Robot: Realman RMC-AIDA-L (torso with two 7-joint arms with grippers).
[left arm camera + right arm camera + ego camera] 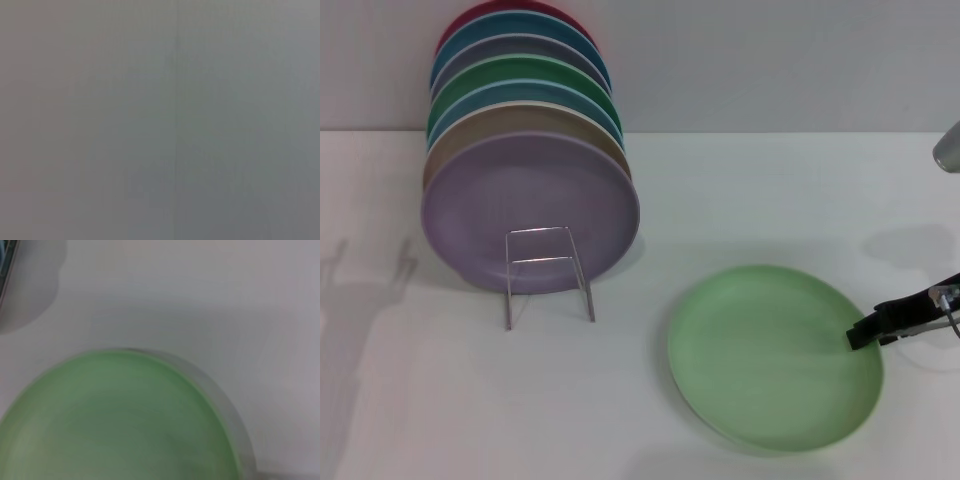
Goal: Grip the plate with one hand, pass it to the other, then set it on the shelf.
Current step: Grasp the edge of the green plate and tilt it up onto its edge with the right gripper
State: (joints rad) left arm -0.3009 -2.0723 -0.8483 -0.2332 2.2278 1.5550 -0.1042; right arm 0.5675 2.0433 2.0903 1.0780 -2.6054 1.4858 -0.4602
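The pale mint-green plate (pixel 775 358) lies on the white table at the lower right of the head view, with a thin shadow along its left and near edges. My right gripper (pixel 861 334) reaches in from the right and its dark tip sits over the plate's right rim. The lower left of the right wrist view is filled by the plate (pixel 115 420) seen from close up, with bare table beyond it. The shelf (pixel 540 229), a thin silvery wire rack, stands at the left with a lavender plate (pixel 530 205) leaning in it. My left gripper is out of view; the left wrist view shows only flat grey.
Several coloured plates (pixel 520 95) stand on edge behind the lavender one, back toward the grey wall. A grey part of the right arm (pixel 948 148) shows at the right edge. White table (pixel 740 190) lies between the rack and the plate.
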